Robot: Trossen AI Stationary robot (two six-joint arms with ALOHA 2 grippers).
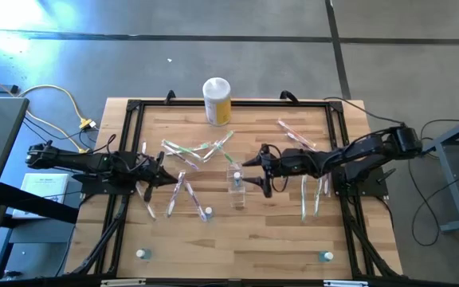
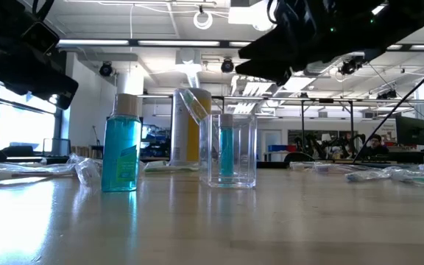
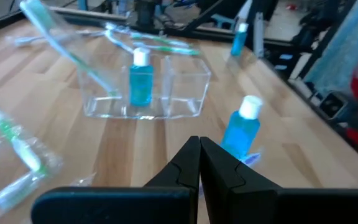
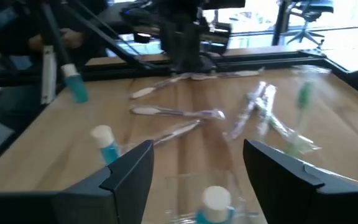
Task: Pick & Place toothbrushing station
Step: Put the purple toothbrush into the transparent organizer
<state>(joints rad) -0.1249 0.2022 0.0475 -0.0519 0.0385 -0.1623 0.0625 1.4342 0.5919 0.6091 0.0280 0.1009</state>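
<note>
The right claw (image 1: 255,172) hovers partly open just beside the clear cup (image 1: 236,182), which holds one blue bottle (image 2: 227,149) and a toothbrush (image 3: 67,51), while most toothbrushes (image 1: 191,151) lie scattered on the worktop (image 1: 237,239) and the left claw (image 1: 159,169) waits closed and empty.

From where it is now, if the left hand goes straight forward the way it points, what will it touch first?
Probably the clear cup, ahead of the shut left hand. The small blue bottle with the white cap is nearer but slightly to one side. Depth is unclear, so the hand might pass the cup narrowly.
</note>
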